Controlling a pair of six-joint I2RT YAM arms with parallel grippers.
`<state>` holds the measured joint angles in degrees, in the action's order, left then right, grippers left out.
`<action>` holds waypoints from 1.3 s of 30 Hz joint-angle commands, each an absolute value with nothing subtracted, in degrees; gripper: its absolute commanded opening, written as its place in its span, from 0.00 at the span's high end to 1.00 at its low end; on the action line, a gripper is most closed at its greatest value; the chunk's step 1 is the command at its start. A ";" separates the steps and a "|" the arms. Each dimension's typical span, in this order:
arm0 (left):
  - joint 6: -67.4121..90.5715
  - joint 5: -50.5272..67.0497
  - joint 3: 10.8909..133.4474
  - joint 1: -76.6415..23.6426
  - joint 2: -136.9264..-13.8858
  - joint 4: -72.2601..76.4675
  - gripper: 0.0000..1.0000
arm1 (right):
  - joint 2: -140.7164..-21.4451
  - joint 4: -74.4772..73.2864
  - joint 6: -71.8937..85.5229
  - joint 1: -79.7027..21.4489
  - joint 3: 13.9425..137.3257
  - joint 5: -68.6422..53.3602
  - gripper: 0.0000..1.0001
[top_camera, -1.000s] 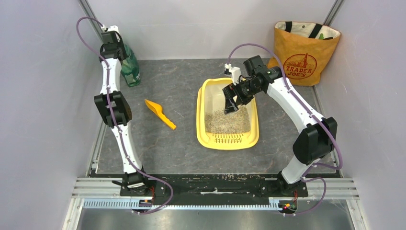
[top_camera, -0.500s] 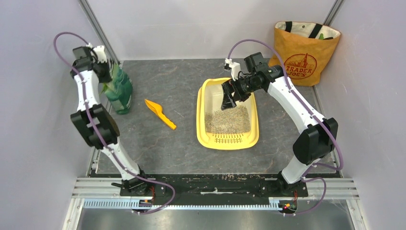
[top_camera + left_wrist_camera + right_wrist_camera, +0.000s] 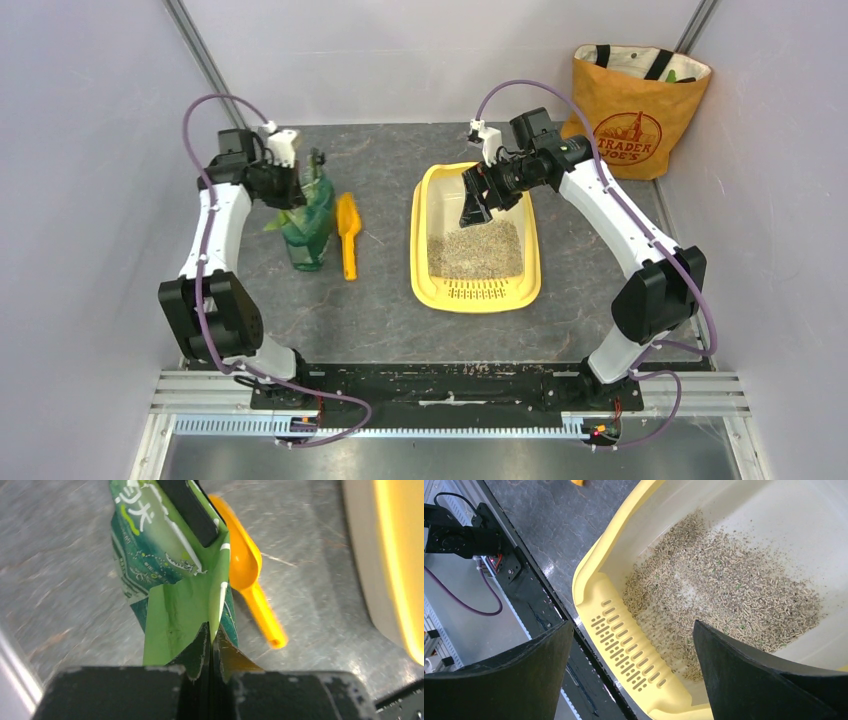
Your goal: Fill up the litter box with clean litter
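Orange-yellow scoop (image 3: 347, 232) lies flat on dark grey marbled surface (image 3: 380, 300), handle toward near edge. Orange tote bag (image 3: 633, 110) stands upright, far right corner.

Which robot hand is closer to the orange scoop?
Left. The left gripper holds the green bag right beside the scoop; the right gripper hangs open above the litter box, farther off.

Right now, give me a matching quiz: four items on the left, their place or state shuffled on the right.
1 green bag
2 scoop
3 clean litter
4 tote bag

A far right corner
B pinched in left end effector
C on the table, beside the green bag
D in the litter box, by the grate

Pairs: 1-B, 2-C, 3-D, 4-A
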<state>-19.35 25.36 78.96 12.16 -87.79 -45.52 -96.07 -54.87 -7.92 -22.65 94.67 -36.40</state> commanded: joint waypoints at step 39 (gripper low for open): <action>-71.32 45.82 87.90 14.25 -86.05 -65.88 0.27 | -100.53 -36.55 -30.41 -29.28 103.97 -46.31 0.03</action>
